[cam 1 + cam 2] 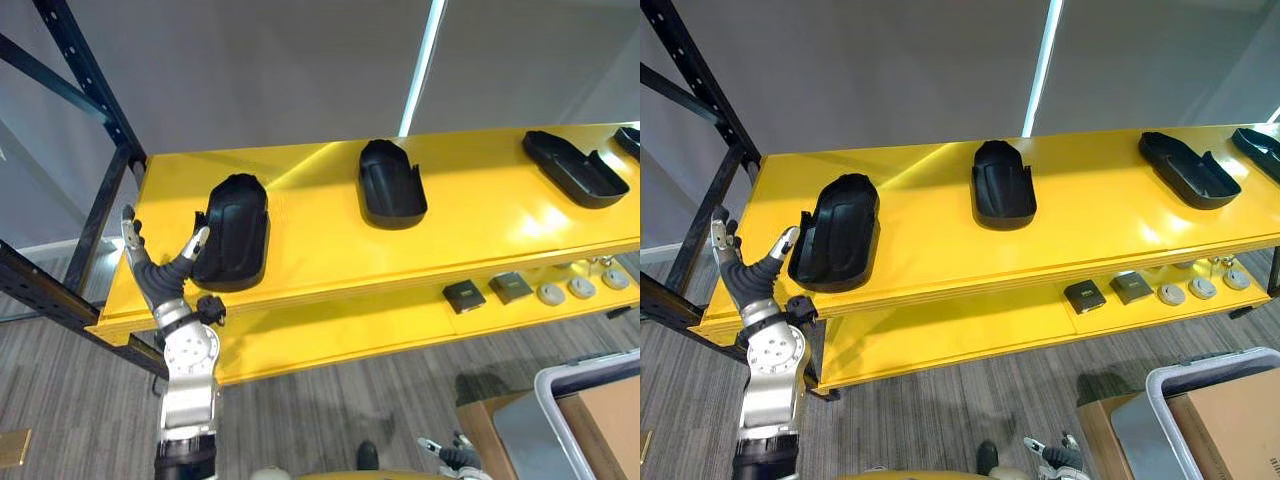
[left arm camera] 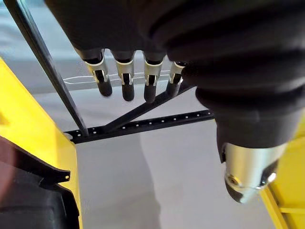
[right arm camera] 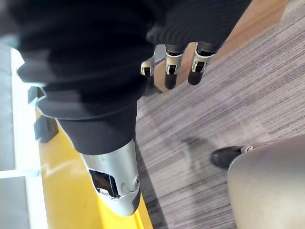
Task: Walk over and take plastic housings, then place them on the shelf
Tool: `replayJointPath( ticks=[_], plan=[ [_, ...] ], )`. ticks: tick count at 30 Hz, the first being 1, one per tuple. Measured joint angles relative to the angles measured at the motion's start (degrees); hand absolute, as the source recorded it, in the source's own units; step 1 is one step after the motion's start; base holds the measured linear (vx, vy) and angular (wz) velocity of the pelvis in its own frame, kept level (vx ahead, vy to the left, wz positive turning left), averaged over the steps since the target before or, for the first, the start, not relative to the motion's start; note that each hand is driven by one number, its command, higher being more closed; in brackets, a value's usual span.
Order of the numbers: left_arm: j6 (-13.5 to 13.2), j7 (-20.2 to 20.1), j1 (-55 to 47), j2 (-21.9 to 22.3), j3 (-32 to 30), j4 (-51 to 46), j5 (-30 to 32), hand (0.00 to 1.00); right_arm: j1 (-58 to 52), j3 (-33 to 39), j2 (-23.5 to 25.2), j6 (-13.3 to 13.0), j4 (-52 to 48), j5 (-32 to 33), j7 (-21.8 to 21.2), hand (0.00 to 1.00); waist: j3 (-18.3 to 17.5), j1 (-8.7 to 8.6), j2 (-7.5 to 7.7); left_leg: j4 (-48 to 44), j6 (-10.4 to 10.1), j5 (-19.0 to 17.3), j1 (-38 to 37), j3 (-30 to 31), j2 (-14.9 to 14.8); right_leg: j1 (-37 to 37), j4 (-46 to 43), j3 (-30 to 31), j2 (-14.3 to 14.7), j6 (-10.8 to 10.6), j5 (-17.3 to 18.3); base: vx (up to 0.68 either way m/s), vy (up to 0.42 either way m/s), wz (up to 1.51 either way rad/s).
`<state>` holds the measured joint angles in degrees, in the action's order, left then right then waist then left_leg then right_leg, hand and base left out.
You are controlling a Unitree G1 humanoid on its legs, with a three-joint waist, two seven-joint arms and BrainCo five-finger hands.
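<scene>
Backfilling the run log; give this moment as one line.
left hand open beside leftmost black plastic housing | housing lies on yellow shelf | right hand open, hanging low

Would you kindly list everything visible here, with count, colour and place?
plastic housings: four, black, spaced along the top board
shelf: one, yellow, two boards
square parts: two, dark, lower board
round discs: three, grey, lower board beside the squares
rack frame: one, dark, left of the shelf
bin: one, grey, floor at right
cardboard box: one, brown, in the bin
left hand: open, at the leftmost housing
right hand: open, low, near the bin
</scene>
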<state>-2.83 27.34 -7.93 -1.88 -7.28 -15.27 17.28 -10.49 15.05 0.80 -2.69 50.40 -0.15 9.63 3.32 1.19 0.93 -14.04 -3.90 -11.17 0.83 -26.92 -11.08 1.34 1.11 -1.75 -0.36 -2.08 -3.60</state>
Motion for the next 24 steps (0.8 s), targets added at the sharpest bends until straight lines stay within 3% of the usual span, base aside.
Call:
replayJointPath(
  ticks=[4,9,24],
  plan=[
    [-0.2,-3.0,-2.9,0.5,1.7,0.2,1.6,1.0,-0.2,-0.6,0.1,0.1,0.0,-0.3,0.2,0.0,0.0,1.25,0.07,-0.5,0.1,-0.1,0.6,0.3,-0.2,0.1,0.0,-0.4,0.1,0.0,0.3,0.0,-0.007,0.05],
    [-0.3,-6.1,-3.3,0.7,3.2,2.6,3.3,1.0,-0.2,-1.7,0.0,0.3,0.0,-0.4,0.2,0.0,0.0,1.28,0.33,-1.0,0.1,-0.2,1.2,0.9,-0.3,0.1,0.0,-1.3,0.0,0.2,0.6,0.03,-0.007,0.08],
    [-0.2,-7.2,2.1,-1.0,7.9,16.9,6.2,1.0,0.0,-1.8,0.3,0.4,-0.1,-1.0,0.3,0.0,-0.4,0.83,0.45,1.5,-0.2,0.5,-0.9,-1.3,0.4,0.8,-0.1,0.6,0.1,0.2,0.6,0.0,-0.012,-0.07]
  ],
)
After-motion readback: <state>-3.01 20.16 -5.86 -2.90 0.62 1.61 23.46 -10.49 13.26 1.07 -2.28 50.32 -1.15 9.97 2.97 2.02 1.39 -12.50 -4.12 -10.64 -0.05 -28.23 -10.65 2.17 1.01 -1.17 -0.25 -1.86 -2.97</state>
